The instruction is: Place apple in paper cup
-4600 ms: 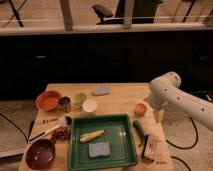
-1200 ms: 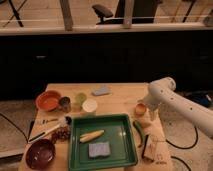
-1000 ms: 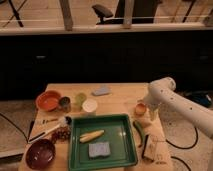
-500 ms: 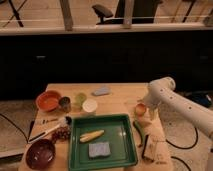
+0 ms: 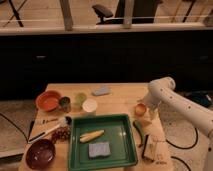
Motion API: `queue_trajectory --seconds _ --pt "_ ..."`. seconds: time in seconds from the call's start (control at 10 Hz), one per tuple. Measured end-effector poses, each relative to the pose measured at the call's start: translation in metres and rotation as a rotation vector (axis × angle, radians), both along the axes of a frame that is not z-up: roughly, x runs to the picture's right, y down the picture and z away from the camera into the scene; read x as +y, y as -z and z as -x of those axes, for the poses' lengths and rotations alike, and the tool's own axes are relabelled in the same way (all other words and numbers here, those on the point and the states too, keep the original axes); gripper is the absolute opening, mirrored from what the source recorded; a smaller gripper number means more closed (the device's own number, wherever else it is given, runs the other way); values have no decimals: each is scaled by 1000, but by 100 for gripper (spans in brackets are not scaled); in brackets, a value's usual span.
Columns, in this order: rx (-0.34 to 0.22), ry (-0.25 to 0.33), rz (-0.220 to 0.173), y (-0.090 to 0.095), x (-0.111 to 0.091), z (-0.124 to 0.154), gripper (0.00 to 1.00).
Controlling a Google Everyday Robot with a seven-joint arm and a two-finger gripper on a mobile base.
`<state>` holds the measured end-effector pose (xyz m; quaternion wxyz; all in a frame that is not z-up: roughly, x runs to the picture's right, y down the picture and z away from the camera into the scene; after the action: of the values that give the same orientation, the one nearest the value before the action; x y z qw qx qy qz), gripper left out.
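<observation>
Entry: apple [image 5: 140, 108] at table's [image 5: 120, 97] right edge, gripper [image 5: 146, 111] down against it for pickup, whether it grips I cannot tell; paper cup [image 5: 89, 105] stands well apart, leftward.

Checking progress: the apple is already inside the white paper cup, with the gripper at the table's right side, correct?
No. In the camera view the apple lies on the table beside the gripper, not inside the paper cup; the gripper is at the table's right side.
</observation>
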<state>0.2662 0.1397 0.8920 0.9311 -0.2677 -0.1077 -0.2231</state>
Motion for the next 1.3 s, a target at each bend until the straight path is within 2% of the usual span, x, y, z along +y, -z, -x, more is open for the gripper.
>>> queue_trajectory --seconds 1.3 --pt "-26 25 25 -6 2 1 80"
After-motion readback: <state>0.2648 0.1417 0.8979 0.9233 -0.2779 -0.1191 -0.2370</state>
